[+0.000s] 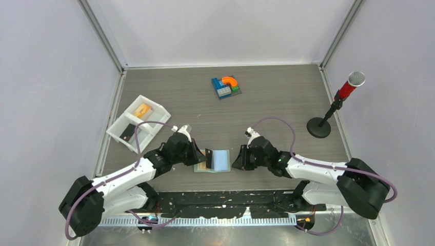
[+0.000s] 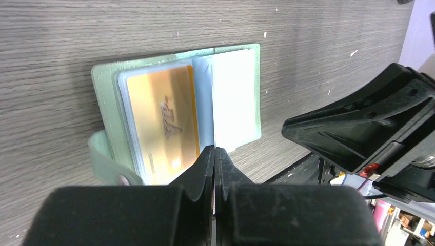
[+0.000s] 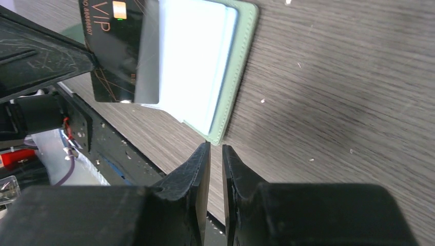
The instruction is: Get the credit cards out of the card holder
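Low in the middle of the overhead view, the card holder (image 1: 220, 160) lies open and flat on the table (image 1: 277, 97), its pale blue sleeves facing up between the two grippers. A gold-orange card (image 2: 161, 123) sits in the left-hand sleeve. A dark card (image 3: 114, 48) marked VIP stands up from the fold, partly out of its sleeve. The left gripper (image 2: 214, 151) has its fingers pressed together on this card's edge, as far as the wrist view shows. The right gripper (image 3: 215, 146) hovers just beside the holder's corner with only a thin slit between its fingers, gripping nothing. Toward the left edge a white tray (image 1: 117, 127) holds an orange card (image 1: 142, 109) and another dark one (image 1: 127, 134). Toy blocks (image 1: 225, 87) sit at upper centre, a red-and-silver microphone (image 1: 350, 86) at right. The tabletop is grey-brown wood grain, flecked white, enclosed by plain pale walls (image 1: 46, 77).
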Robot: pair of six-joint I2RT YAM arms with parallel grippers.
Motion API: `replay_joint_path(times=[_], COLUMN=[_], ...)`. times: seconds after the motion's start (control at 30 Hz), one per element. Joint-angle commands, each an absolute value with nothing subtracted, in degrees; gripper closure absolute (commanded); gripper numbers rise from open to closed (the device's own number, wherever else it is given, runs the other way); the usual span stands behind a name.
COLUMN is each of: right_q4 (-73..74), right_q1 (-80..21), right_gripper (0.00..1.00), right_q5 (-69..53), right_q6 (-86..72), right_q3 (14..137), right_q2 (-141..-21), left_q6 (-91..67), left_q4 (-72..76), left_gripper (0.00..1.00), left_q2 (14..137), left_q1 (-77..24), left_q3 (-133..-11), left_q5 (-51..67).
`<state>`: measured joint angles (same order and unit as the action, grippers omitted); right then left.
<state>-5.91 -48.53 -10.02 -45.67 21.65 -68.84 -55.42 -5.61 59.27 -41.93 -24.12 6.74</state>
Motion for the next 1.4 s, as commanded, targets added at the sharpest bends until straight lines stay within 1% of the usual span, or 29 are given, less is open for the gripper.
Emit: replay_joint_path(times=[0.0,0.13,0.23,0.33,0.37,0.4,0.43,0.47,0.5,0.57,0.7,0.77,0.93,0.97,1.03,1.07,1.1,1.13,1.17,1.2,1.23,1.27,1.3,1.33,1.37], right_q4=[-3.13,-2.18,-2.32,-3.31,-4.21,-4.57,-4.90,-5.00,-5.78,-8.83,-17.60,-18.69,-19.51,-19.77,-22.20,-24.86,-26.10,-28.17,-28.89,-29.50,-29.69,-30.08,-30.33,-30.54,-30.61], right_q1=[-48.80,-48.83,-48.79,-48.78,-48.78,-48.78,-48.78,-48.85,-48.81,-48.79,-48.78,-48.78,-48.78,-48.78,-48.82,-48.86,-48.82,-48.83,-48.79,-48.79,-48.78,-48.78,-48.78,-48.78,-48.78], right_gripper=[0.77,0.75,0.73,0.65,0.57,0.52,0.42,0.37,0.29,0.23,0.16,0.15,0.15,0.16,0.21,0.29,0.35,0.50,0.56,0.70,0.76,0.86,0.90,0.94,0.94], right_q5=[-7.35,-7.20,-8.69,-10.45,-10.96,-11.06,-10.81,-10.37,-10.46,-11.80,-15.64,-16.08,-18.59,-19.05,-21.00,-22.19,-22.52,-22.75,-22.83,-22.84,-23.31,-23.83,-25.14,-26.15,-28.42], right_q6=[-45.08,-44.17,-41.82,-40.64,-40.66,-40.81,-41.01,-41.32,-41.62,-43.09,-46.84,-46.50,-44.64,-44.91,-46.33,-47.40,-48.28,-48.53,-48.37,-48.13,-47.50,-47.22,-46.72,-46.30,-45.43], right_q3=[24.67,25.15,25.88,26.70,27.07,27.29,27.78,28.00,28.07,27.27,24.92,25.10,26.72,26.85,26.32,25.26,24.54,23.21,22.63,21.87,21.53,20.92,20.65,20.17,19.89], right_q2=[-63.42,-60.60,-58.68,-57.15,-56.37,-56.00,-55.44,-55.15,-55.04,-54.84,-54.16,-54.00,-55.88,-56.29,-56.98,-57.07,-56.92,-56.51,-55.98,-55.68,-55.25,-55.09,-54.80,-54.73,-54.73], left_q6=[-53.32,-53.15,-53.26,-53.62,-53.88,-54.06,-54.22,-54.27,-54.49,-55.51,-56.95,-56.91,-59.61,-60.05,-60.72,-60.76,-60.57,-60.22,-59.99,-59.90,-59.85,-59.70,-59.55,-59.18,-58.76], left_q4=[-14.25,-18.74,-16.95,-12.84,-10.95,-9.24,-7.21,-6.03,-5.23,-3.49,-0.39,0.55,9.03,10.49,12.25,12.67,12.81,12.87,12.99,13.07,13.21,13.22,12.96,12.05,10.57], left_gripper=[1.00,1.00,1.00,1.00,1.00,1.00,1.00,1.00,1.00,1.00,1.00,1.00,1.00,1.00,1.00,1.00,1.00,1.00,1.00,1.00,1.00,1.00,0.97,0.90,0.82], left_q2=[54.62,51.10,47.41,43.89,43.15,42.69,42.49,42.46,42.40,41.96,40.19,39.64,38.81,38.84,39.12,39.44,39.91,40.55,41.14,41.74,42.34,43.01,43.51,43.85,44.06], left_q1=[-41.36,-41.31,-41.31,-41.31,-41.31,-41.31,-41.31,-41.31,-41.31,-41.31,-41.31,-41.31,-41.31,-41.33,-41.37,-41.39,-41.33,-41.38,-41.36,-41.35,-41.38,-41.32,-41.33,-41.37,-41.35], left_q3=[-28.12,-29.50,-28.24,-26.93,-26.56,-26.33,-26.27,-26.46,-26.60,-26.29,-25.75,-25.71,-23.27,-22.95,-22.54,-22.55,-22.63,-22.79,-22.85,-22.85,-22.85,-22.96,-23.25,-23.66,-24.17], left_q5=[2.57,-0.31,-0.34,5.15,7.26,9.20,11.73,14.33,16.21,18.93,22.26,23.52,25.04,25.07,24.78,24.59,24.53,24.63,24.94,25.36,25.83,26.49,27.22,27.77,28.19])
